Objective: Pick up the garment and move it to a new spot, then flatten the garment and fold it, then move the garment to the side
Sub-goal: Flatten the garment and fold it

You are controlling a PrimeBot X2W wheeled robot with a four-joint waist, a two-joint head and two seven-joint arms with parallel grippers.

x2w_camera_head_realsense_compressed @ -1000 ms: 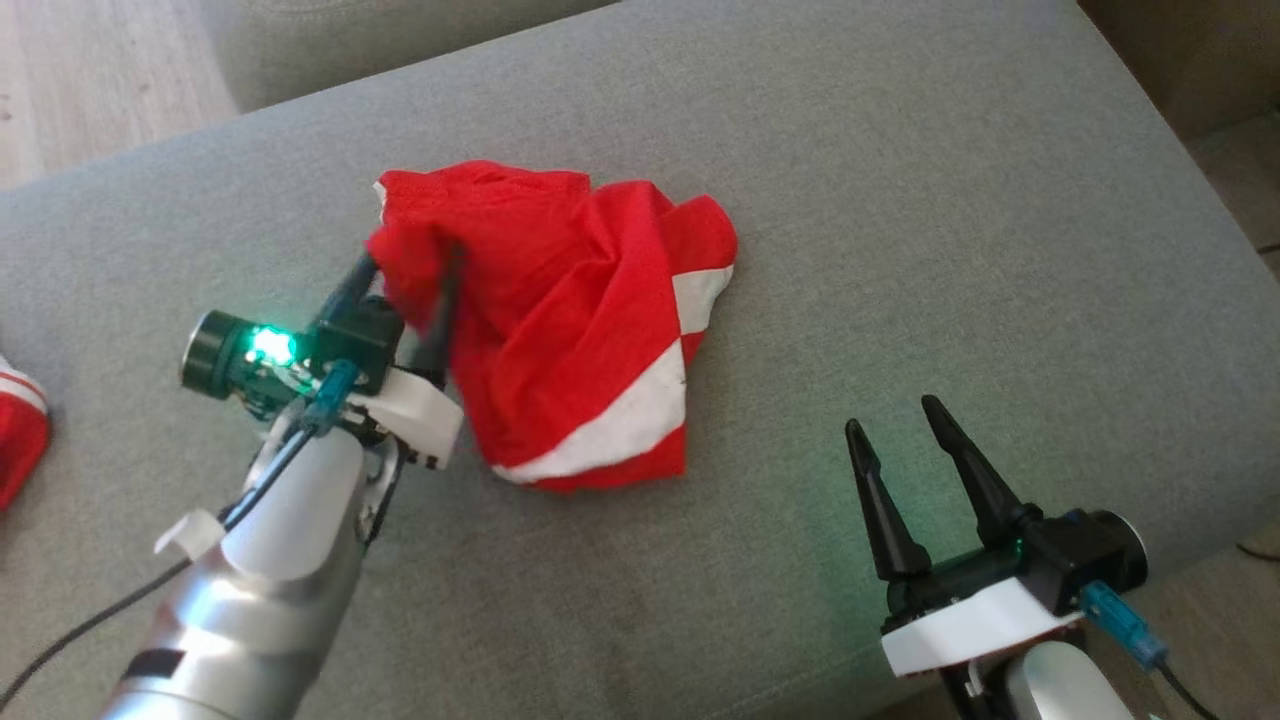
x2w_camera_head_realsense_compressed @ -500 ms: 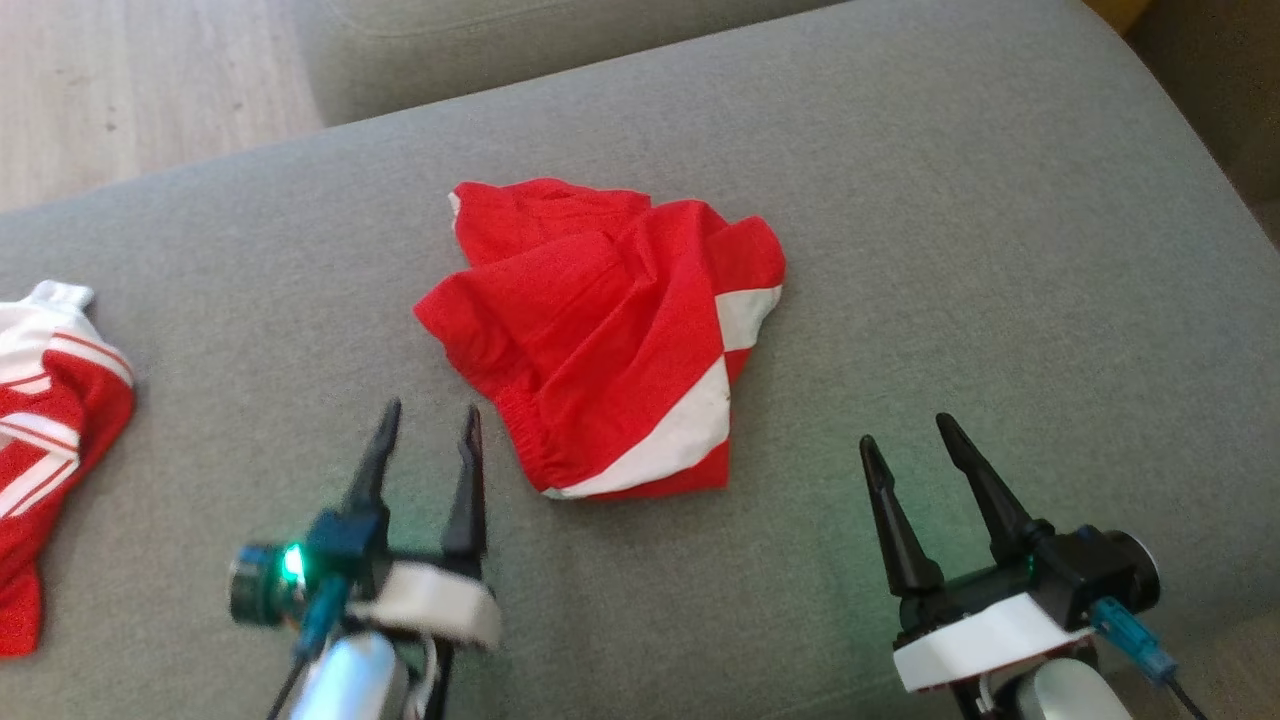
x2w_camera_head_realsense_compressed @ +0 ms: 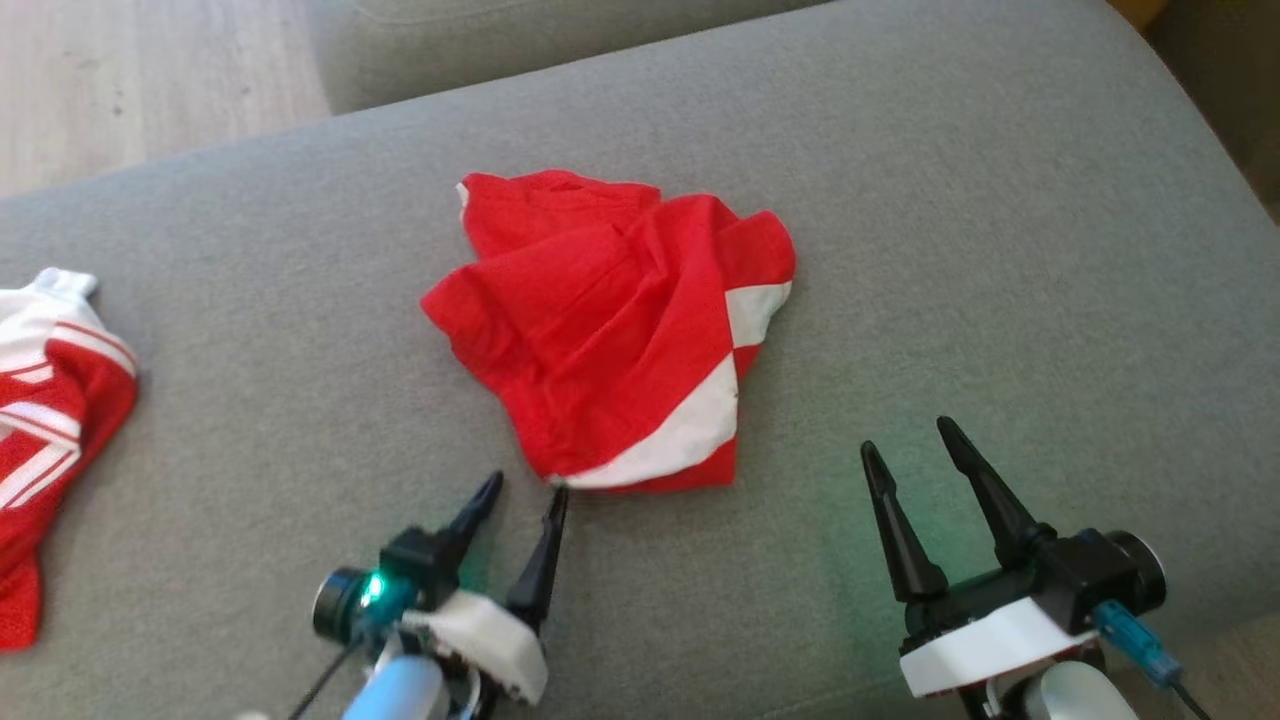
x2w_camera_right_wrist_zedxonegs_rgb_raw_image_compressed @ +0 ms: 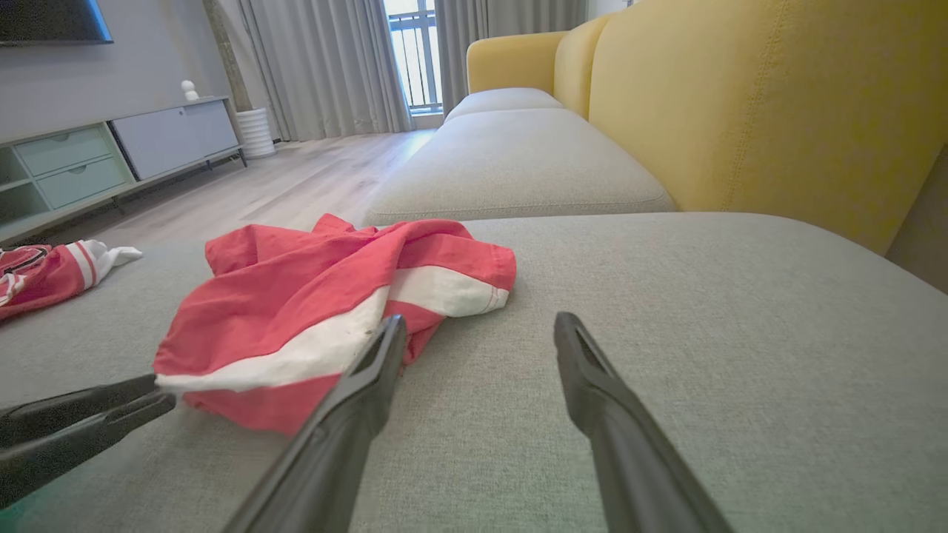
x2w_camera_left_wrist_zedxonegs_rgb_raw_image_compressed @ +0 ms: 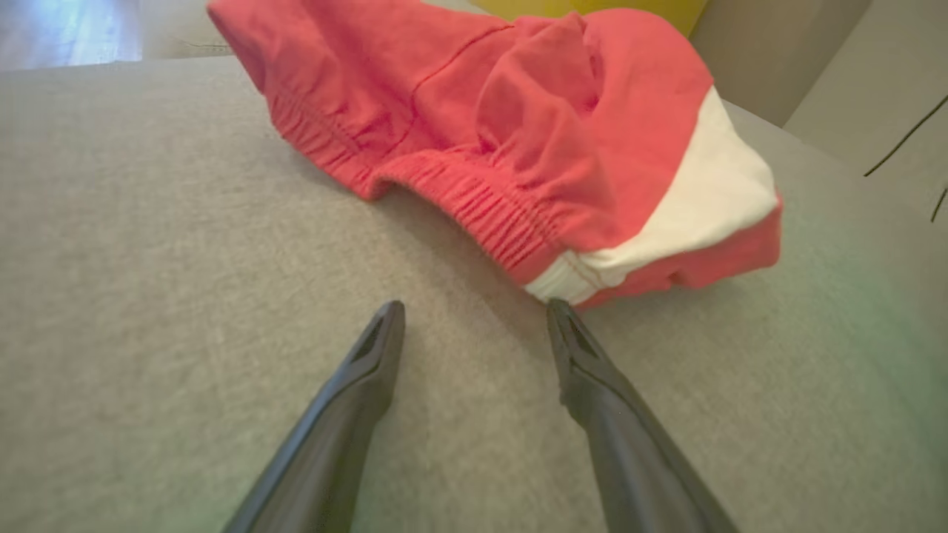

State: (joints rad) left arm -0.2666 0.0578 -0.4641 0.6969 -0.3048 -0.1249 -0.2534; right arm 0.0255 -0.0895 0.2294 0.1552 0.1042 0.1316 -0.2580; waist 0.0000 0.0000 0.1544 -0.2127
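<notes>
Tools, two, along the lower edge of the head view.

Left tool (x2w_camera_head_realsense_compressed: pixel 528 485), lower centre-left: jaws spread wide with nothing between them. One fingertip sits at the near white-banded corner of the garment; contact or a slight gap cannot be told.

Right tool (x2w_camera_head_realsense_compressed: pixel 906 435), lower right: jaws equally wide and empty, over bare cushion and apart from the cloth.

Garment (x2w_camera_head_realsense_compressed: pixel 610 330), centre of frame: red shorts with a white side band and a gathered elastic waistband. It lies in a loose, rumpled heap on the sofa cushion (x2w_camera_head_realsense_compressed: pixel 1000 250), held by neither tool, with overlapping folds and not flat.

Second red-and-white garment (x2w_camera_head_realsense_compressed: pixel 50 400), left edge: on the same cushion, well apart from the shorts. Judged no part of the present step.

Wooden floor (x2w_camera_head_realsense_compressed: pixel 120 80), upper left, beyond the cushion.

Step in hand, as judged: the garment sits at its spot, released, and flattening is due to begin.

Next move calls for:
- Left tool: close on the near hem corner already at its fingertip.
- Right tool: travel up-frame to the white-banded right side.
- Both: draw apart to spread the cloth.

Caution: pinching several stacked layers at once would drag the heap instead of opening it.
</notes>
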